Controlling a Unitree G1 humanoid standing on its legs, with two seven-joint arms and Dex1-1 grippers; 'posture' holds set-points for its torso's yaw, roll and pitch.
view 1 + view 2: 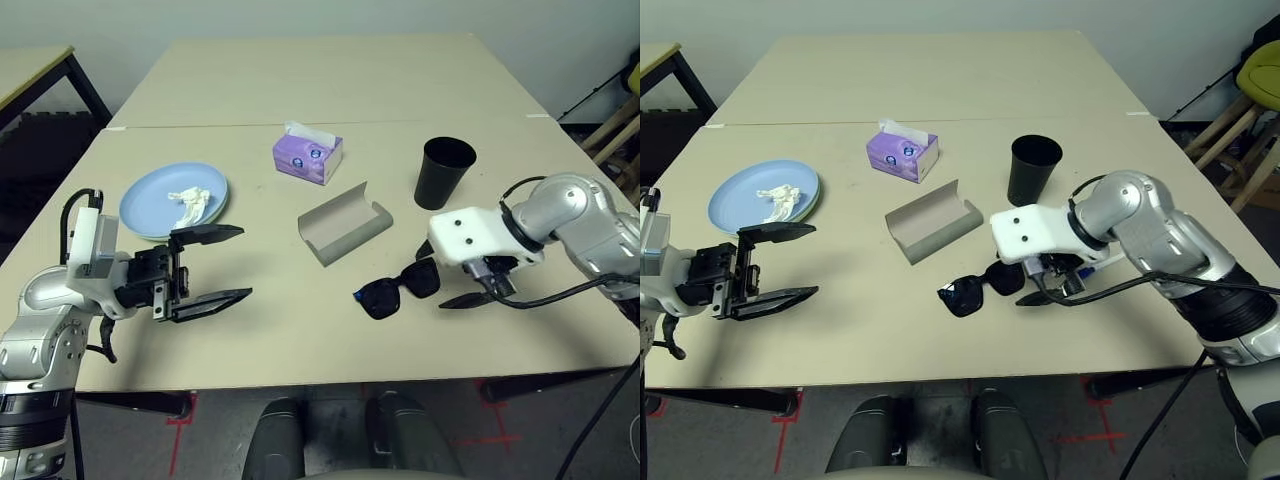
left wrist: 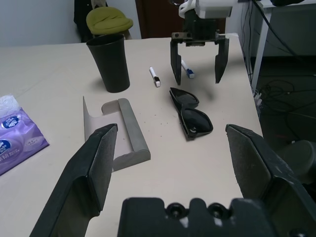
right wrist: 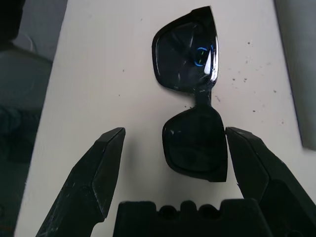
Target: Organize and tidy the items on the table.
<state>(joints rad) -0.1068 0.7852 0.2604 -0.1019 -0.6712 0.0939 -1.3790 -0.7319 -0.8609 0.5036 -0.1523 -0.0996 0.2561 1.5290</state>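
**Tidying partly done: sunglasses not yet in their case**

While the robot leaned over the pale beige table [image 1: 300, 330], most of the sorting looked unfinished. The black sunglasses [image 1: 398, 287] lay folded on the tabletop near the robot's edge, just beside the open grey glasses case [image 1: 343, 226], which sat empty at the middle of the table. The right gripper [image 2: 199, 60] hung over the sunglasses with its jaws spread wide and nothing in them; in the right wrist view one lens sat between the two fingers [image 3: 96, 173], but whether they touched it could not be told.

The left gripper [image 1: 208, 268] hovered off to the robot's left, pointing across the table, its jaws also wide and empty. Just beyond it lay the blue plate [image 1: 150, 200], stacked on a second plate whose edge barely showed, with the crumpled white tissue [image 1: 190, 203] resting on top.

The black cup [image 1: 442, 172] stood upright behind the right arm. In the left wrist view two white pens [image 2: 155, 77], one black-capped and one blue-capped, lay loose on the table beside the cup, not inside it. A purple tissue box [image 1: 308, 155] sat near the table's seam.

Judging from this, the plates appeared gathered, while the sunglasses, pens and tissue were likely left to put away.
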